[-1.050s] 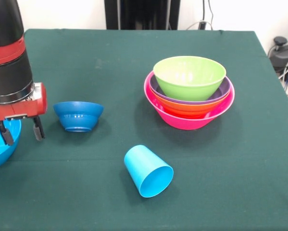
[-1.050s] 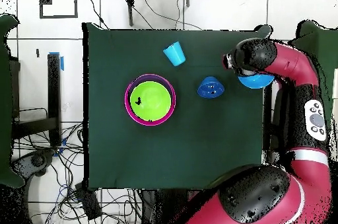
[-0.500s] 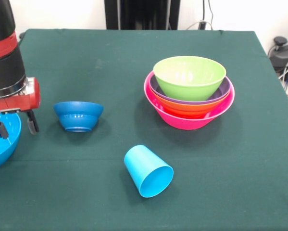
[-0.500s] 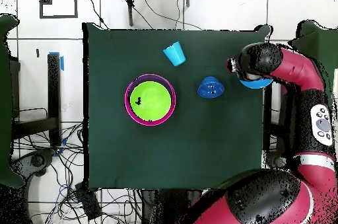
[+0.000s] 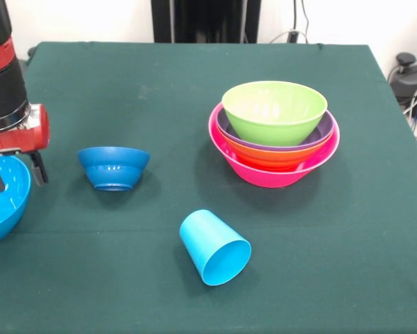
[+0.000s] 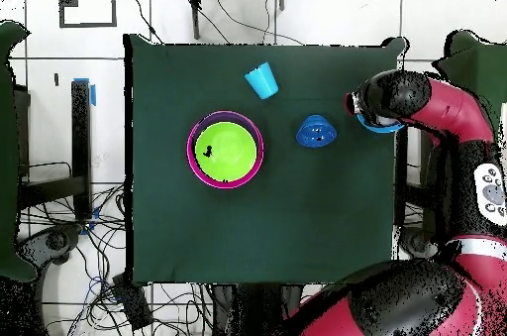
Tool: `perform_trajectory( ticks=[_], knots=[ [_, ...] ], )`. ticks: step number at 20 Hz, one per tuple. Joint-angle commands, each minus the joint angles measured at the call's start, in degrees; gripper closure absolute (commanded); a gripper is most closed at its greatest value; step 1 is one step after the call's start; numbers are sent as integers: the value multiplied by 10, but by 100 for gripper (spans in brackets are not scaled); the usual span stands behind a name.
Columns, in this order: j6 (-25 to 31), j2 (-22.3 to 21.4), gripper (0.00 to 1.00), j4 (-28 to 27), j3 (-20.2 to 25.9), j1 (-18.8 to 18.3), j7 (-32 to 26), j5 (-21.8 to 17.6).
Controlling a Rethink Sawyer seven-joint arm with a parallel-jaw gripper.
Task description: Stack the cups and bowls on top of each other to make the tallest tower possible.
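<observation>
- At the left edge of the front view, the tool (image 5: 14,174) hangs over the sky blue bowl (image 5: 1,202), which sits at the table (image 5: 194,83) edge and is cut off by the frame.
- Tool state: the two dark fingers (image 5: 37,167) stand apart, fully open. One finger is over the bowl's inside, the other just outside its rim; the rim lies between them. Contact with the rim cannot be confirmed.
- Arm (image 5: 3,76): black with a red band, descending from the top left corner.
- Small dark blue bowl (image 5: 113,167): tipped on its side on the table, just right of the tool and apart from it.
- Sky blue cup (image 5: 214,246): lying on its side near the front of the table, mouth toward the camera and to the right, well apart from the bowls.
- Tower (image 5: 274,132): right of centre, four nested bowls. Pink bowl (image 5: 271,174) at the base, then orange bowl (image 5: 264,156), purple bowl (image 5: 324,130), and lime green bowl (image 5: 274,111) on top.
- Overhead view: the arm covers most of the sky blue bowl (image 6: 378,125); the cup (image 6: 261,81), dark blue bowl (image 6: 316,132) and tower (image 6: 226,149) stand separate from one another.
</observation>
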Motion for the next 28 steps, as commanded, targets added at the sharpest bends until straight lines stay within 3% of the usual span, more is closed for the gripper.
perform_trajectory(
  ticks=[1, 10, 28],
  knots=[
    [-71, 10, 0, 60, -3, 7, -77, -57],
    [-89, 32, 0, 55, -2, 6, -81, -54],
    [-99, 30, 0, 64, -9, 6, -74, -55]
  ],
)
